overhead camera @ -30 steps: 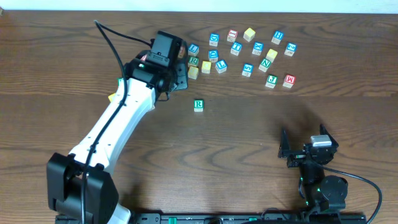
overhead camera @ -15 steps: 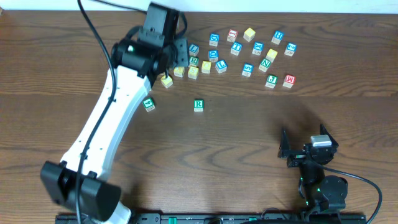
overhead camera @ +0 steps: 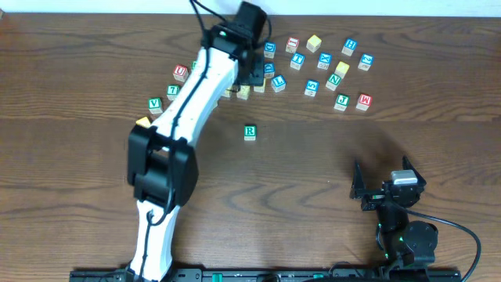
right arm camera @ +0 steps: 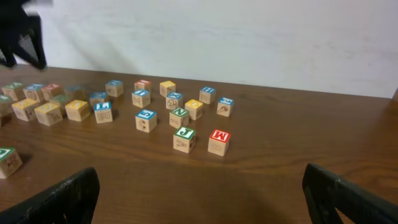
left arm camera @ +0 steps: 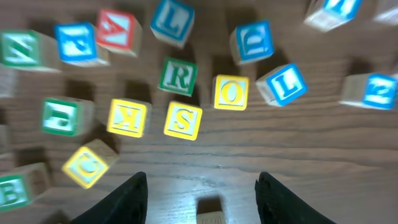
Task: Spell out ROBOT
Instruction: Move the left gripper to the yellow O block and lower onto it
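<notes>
A green-bordered R cube (overhead camera: 250, 131) sits alone on the table, in front of the cluster. My left gripper (left arm camera: 200, 180) hovers open over the middle of the cluster, holding nothing. Ahead of it in the left wrist view lie another green R (left arm camera: 178, 76), a yellow O (left arm camera: 231, 92), a yellow S (left arm camera: 183, 120) and a yellow K (left arm camera: 127, 117). A plain wooden cube side (left arm camera: 210, 213) shows at the bottom edge between the fingers, touching neither. A green B (left arm camera: 11, 190) lies at the far left. My right gripper (right arm camera: 202, 186) rests open at the front right (overhead camera: 383, 188).
Several more letter cubes spread along the back, among them a green J (right arm camera: 184, 138) and a red M (right arm camera: 219, 141). A red U (overhead camera: 181, 72) and a green V (overhead camera: 155, 103) lie to the left of my left arm, which covers part of the cluster.
My left arm has swung right, to above the middle of the cluster, and its jaws have widened a little. The right arm has not moved.
</notes>
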Controlling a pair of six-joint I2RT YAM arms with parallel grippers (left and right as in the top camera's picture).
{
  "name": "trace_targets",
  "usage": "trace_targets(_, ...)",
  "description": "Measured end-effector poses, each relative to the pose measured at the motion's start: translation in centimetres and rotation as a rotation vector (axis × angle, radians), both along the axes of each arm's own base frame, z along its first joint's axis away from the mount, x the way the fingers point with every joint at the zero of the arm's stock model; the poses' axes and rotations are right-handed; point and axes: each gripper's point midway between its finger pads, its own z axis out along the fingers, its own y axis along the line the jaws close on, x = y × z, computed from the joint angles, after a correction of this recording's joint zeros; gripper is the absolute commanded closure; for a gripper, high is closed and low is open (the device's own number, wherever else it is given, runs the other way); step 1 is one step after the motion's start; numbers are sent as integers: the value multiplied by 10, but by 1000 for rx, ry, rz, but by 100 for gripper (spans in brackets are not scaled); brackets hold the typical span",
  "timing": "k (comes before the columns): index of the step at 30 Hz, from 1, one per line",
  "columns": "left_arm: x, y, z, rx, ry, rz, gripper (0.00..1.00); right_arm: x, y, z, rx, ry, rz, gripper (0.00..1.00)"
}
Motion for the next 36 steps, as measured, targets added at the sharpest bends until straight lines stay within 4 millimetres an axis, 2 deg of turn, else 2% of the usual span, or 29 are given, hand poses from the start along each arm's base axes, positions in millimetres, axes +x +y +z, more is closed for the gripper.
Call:
trace_targets(3,0,-2,-20,12,34,3,44,0,0,0,0,0,0,1)
trace_targets(7,4,-7,-34,13,40,5,40,0,0,0,0,0,0,1)
trace_targets(19,16,-50,-40,-32,-52,-55,37,0,0,0,0,0,0,1)
trace_targets(28,24,-42,-79,32,-34,-31,37,0,0,0,0,0,0,1)
trace_targets(36,32,-44,-79,27,-64,-26,37,0,0,0,0,0,0,1)
